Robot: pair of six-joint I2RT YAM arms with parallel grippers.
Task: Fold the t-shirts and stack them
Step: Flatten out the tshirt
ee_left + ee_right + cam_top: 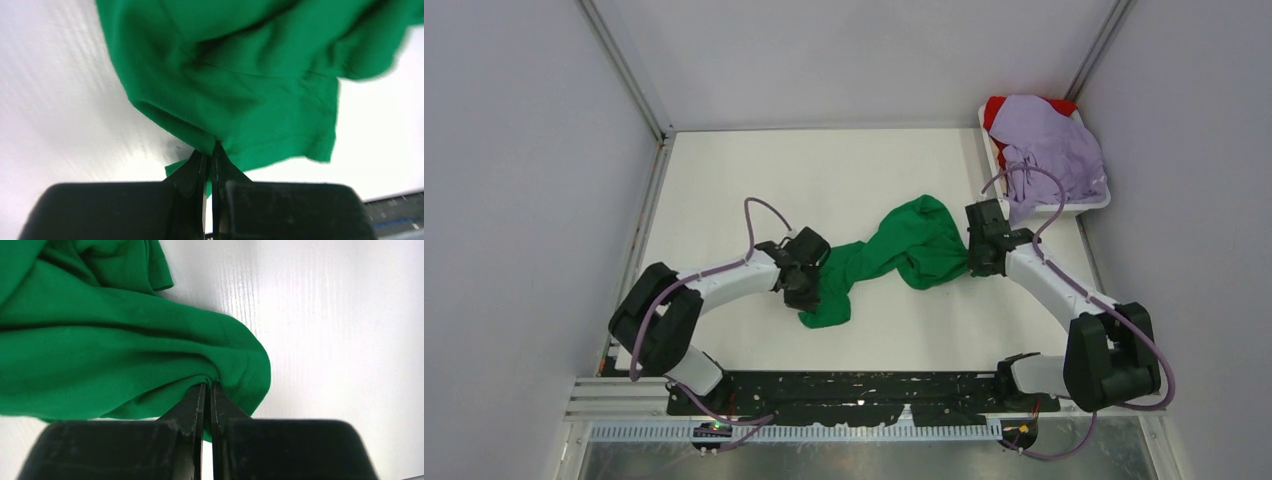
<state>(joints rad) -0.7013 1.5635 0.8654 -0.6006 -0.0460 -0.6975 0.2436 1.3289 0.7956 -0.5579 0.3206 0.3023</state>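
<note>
Green shirt (902, 250) sags mid-frame on the worktop (824, 170), soft, light and floppy. My left pincer (210, 152) and right pincer (208, 387) each pinch a bunched edge; I'd judge flat hem corners a surer hold.

A lab test cell: white walls (524, 150), aluminium posts (629, 75).

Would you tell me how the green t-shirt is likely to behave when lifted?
Probably floppy: the green t-shirt lies bunched between the left gripper and right gripper. Likely light: shut fingers hold it by small pinched folds.
</note>
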